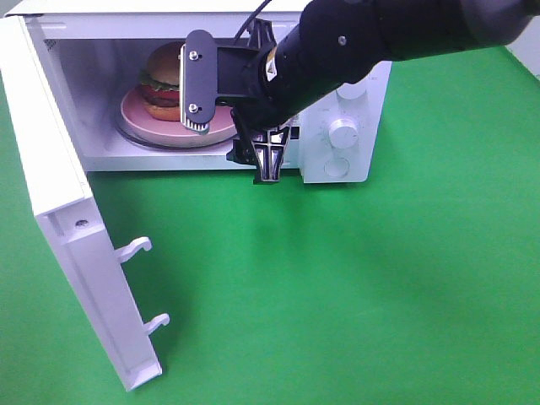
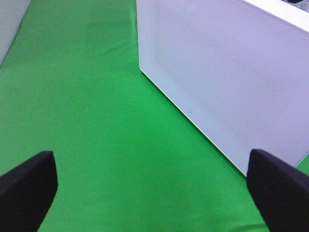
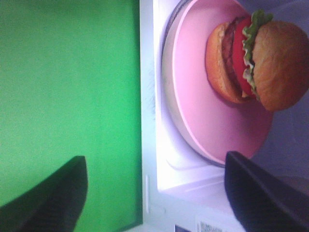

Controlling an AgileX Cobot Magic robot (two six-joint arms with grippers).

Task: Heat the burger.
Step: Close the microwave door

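The light is bright and even, and it seems to come from above. On the green table (image 1: 380, 295) there is a soft, dark shadow under the black arm (image 1: 380, 34), and another beside the open door (image 1: 59, 211). Inside the microwave (image 1: 371, 101) it is dimmer and grey. The arm is close to the high camera and looks sharp. In the wrist views the fingers (image 2: 26, 188) of the left gripper (image 2: 150, 159) and the right gripper (image 3: 155, 159) are dark, blurry shapes. The microwave's front edge glares white in the right wrist view, and the burger (image 3: 256, 63) and pink plate (image 3: 203, 96) look soft.
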